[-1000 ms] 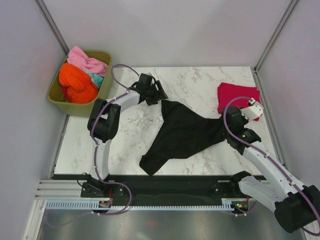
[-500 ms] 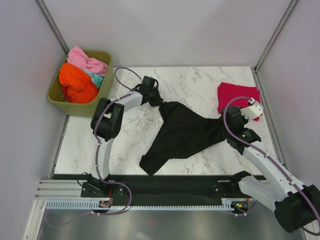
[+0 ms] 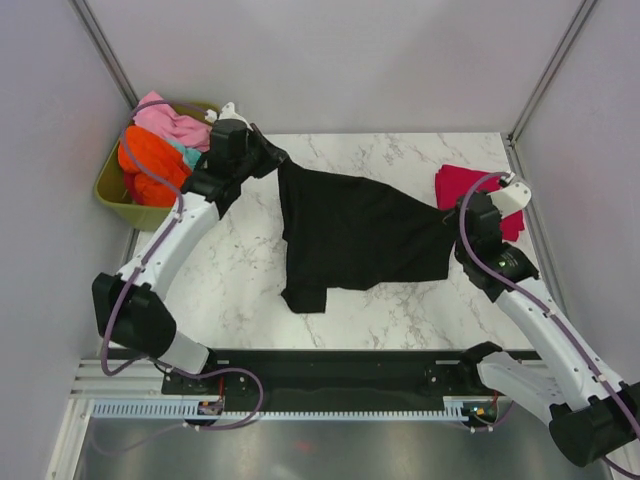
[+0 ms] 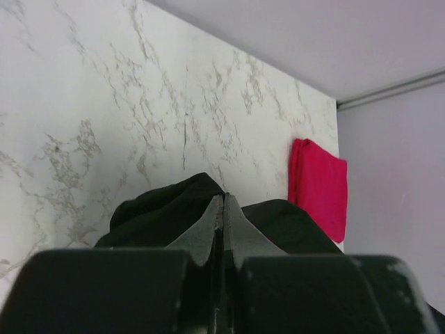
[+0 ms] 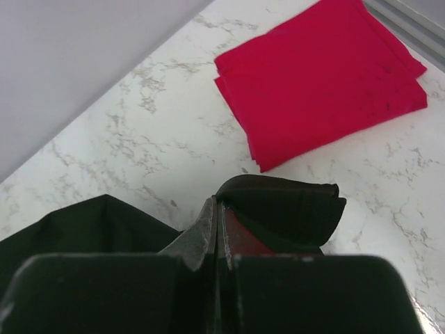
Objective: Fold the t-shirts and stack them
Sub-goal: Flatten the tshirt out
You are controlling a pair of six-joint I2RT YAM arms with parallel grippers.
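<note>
Now shuts the jaws of the left gripper (image 3: 270, 160) on a black t-shirt (image 3: 360, 235) corner and draws it toward the tub (image 3: 110, 190); keeps the right gripper (image 3: 452, 220) jaws clamped on the opposite edge. Stretches the garment wide over the desk (image 3: 240, 285), ready for flattening and folding.

An olive-green plastic tub (image 3: 108, 188) is sitting at the far left corner of the white marble table (image 3: 240, 290), just to the left of the left pincer (image 3: 270, 158) and well apart from the right pincer (image 3: 452, 220). The marble is spreading out beneath both pincers, its grey veins showing ahead of each in the wrist views. Pale grey wall panels (image 3: 330, 60) are standing beyond both pincers, with slanting metal posts (image 3: 105, 50) at the corners. A black rail (image 3: 330, 365) and a white slotted duct (image 3: 300, 408) are running along the near edge, well behind them.
</note>
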